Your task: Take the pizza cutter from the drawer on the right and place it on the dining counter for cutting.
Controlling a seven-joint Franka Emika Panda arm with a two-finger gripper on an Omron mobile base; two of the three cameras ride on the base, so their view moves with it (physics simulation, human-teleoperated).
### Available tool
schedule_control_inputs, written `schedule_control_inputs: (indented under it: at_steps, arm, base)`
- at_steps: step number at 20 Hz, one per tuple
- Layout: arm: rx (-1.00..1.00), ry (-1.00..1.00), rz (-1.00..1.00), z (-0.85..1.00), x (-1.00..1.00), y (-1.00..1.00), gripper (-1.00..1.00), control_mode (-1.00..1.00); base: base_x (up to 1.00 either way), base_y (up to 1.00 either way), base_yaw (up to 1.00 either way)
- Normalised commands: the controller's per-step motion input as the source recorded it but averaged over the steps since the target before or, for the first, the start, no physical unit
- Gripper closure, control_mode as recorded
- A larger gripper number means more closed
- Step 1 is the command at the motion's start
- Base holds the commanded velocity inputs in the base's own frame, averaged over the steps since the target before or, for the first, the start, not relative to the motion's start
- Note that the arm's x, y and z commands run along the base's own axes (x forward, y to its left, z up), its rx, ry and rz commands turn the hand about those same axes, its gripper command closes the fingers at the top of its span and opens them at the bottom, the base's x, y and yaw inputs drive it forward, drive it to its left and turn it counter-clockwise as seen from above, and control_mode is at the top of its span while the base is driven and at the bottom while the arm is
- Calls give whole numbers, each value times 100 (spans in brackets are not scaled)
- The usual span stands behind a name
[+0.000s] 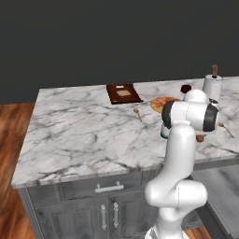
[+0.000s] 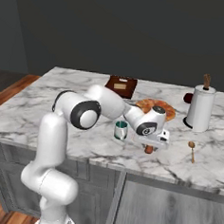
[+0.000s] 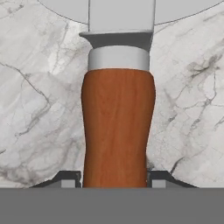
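One pizza cutter (image 3: 118,127) gripped by the pincer (image 3: 114,180) over the dining counter (image 1: 84,135); two wooden spoons (image 1: 137,113).

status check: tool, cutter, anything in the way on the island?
Tool shut on pizza cutter, wooden handle between fingers. Cutter low over dining counter; contact unclear. Green cup and wooden spoon flank the spot.

Even, flat rendered light falls over the marble table (image 1: 84,130), bright against a dark, unlit grey wall (image 1: 116,37) behind. Shadows are faint: a soft dark patch lies under the arm (image 2: 109,106) on the marble. No glare or motion blur; edges look slightly soft and coarse. In the hand view, the wooden handle (image 3: 118,127) is evenly lit with a mild sheen.
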Motion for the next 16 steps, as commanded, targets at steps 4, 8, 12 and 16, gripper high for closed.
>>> schedule_control_inputs:
  at_steps: [4, 8, 12, 16]
  arm:
    - [0, 0, 0, -9, 40, 0, 100, -100]
    - [0, 0, 0, -9, 42, 0, 100, -100]
    - [0, 0, 0, -7, 32, 0, 100, -100]
    - [0, 0, 0, -2, 4, 1, 100, -100]
  base:
    - [0, 0, 0]
    - [0, 0, 0]
    - [0, 0, 0]
    - [0, 0, 0]
